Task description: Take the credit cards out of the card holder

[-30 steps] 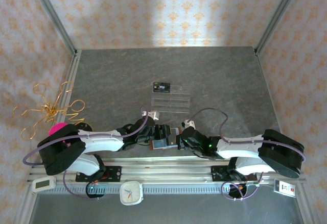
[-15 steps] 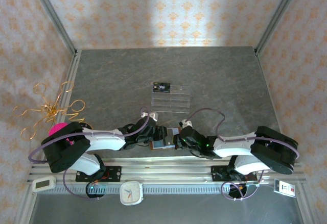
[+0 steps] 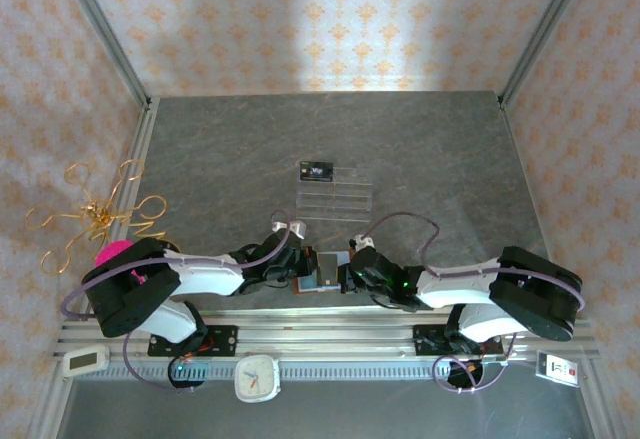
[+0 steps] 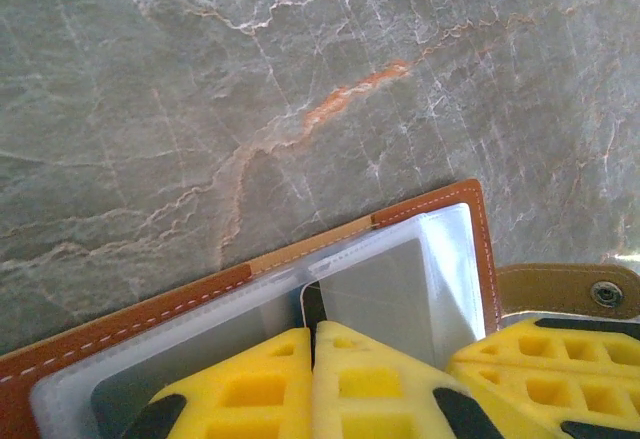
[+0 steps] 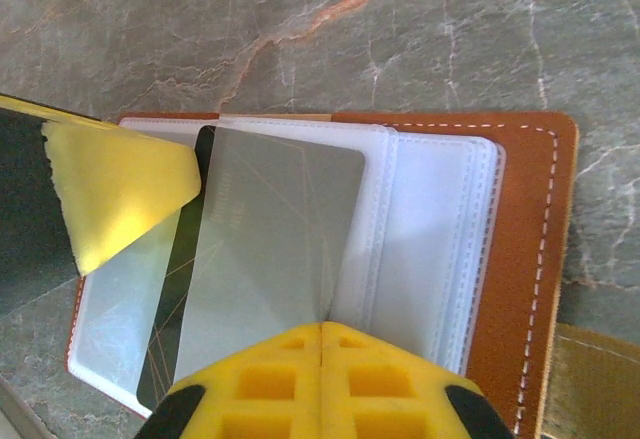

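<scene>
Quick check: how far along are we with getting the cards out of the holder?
Done: one dark card lies at the clear rack. In hand: the card holder lies open; the right gripper looks shut on a corner of a glossy card, and the left gripper is shut at that card's dark edge. Left: pulling that card clear. I cannot tell whether more cards sit in the sleeves.

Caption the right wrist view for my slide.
Right pincer shut at the edge of a grey credit card over the clear sleeves of the open brown leather card holder.
</scene>
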Tool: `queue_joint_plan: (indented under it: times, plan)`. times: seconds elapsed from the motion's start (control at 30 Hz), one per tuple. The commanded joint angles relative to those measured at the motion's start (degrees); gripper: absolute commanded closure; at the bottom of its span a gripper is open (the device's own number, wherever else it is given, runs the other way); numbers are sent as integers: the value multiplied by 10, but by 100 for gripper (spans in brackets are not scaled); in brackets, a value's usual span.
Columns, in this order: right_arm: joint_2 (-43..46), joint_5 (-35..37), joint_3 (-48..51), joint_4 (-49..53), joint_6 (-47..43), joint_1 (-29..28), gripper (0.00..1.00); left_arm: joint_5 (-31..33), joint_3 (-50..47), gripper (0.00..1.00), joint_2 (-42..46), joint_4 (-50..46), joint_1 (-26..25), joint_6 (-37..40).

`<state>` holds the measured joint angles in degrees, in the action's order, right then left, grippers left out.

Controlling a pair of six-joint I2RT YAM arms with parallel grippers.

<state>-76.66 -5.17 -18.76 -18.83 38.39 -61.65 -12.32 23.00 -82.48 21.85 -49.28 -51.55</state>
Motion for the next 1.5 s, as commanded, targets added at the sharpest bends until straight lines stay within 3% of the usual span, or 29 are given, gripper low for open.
queue_joint_plan:
  times: [0.0,0.4,0.73,0.87,1.07,1.27,1.33,1.4,1.47]
  plan:
    - [0,33,-12,42,20,2,100,-10,-21,100,15,21,12,-5]
    - [5,89,-18,94,45,2,100,-33,-83,100,111,46,30,6]
    - [5,55,-23,54,12,2,93,-50,-94,100,113,89,30,-2]
    - [-12,38,-29,46,6,1,97,-68,-93,100,99,115,30,-10]
    - [-46,12,-40,33,0,1,98,-90,-88,83,60,164,30,-28]
    - [-58,6,-45,28,-4,1,98,-97,-82,76,36,172,29,-31]
    - [-55,11,-44,32,-2,2,98,-97,-80,82,34,169,29,-30]
    - [-49,18,-43,37,0,1,98,-97,-78,96,37,161,29,-29]
    - [-44,25,-41,42,4,1,98,-93,-78,100,50,139,28,-24]
